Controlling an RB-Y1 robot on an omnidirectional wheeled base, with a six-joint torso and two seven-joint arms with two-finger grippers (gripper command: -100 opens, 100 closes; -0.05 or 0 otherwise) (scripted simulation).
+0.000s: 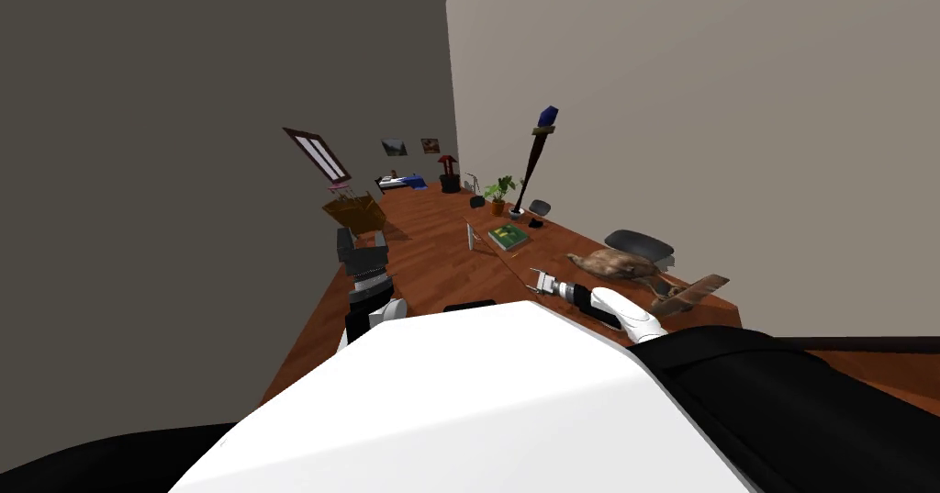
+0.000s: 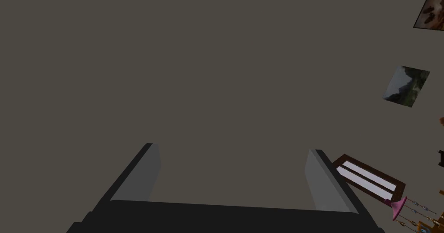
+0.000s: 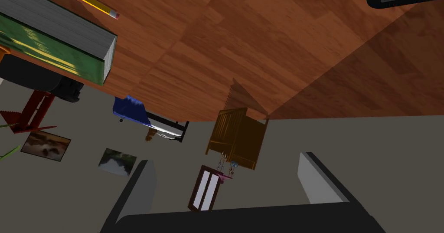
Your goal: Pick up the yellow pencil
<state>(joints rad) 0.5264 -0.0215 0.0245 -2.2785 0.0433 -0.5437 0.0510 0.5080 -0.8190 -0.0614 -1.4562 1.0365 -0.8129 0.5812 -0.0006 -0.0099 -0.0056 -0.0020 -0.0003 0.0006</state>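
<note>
One yellow pencil with a pink eraser (image 3: 89,0) lies flat on the brown wooden desk (image 1: 560,244), just beside the one thick green book (image 3: 56,39) near the desk's right edge. Our right gripper (image 3: 225,161) hovers at the near edge, well apart from the pencil, its fingers spread and empty. We judge it ready for the reach. Our left gripper (image 2: 233,149) is spread and empty too, and hangs clear of the desk, likely to keep out of the way.

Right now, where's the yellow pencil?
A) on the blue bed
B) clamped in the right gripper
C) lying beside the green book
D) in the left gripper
C: the right wrist view shows the pencil lying loose close to the green book, and the right gripper is open with nothing between its fingers.
</note>
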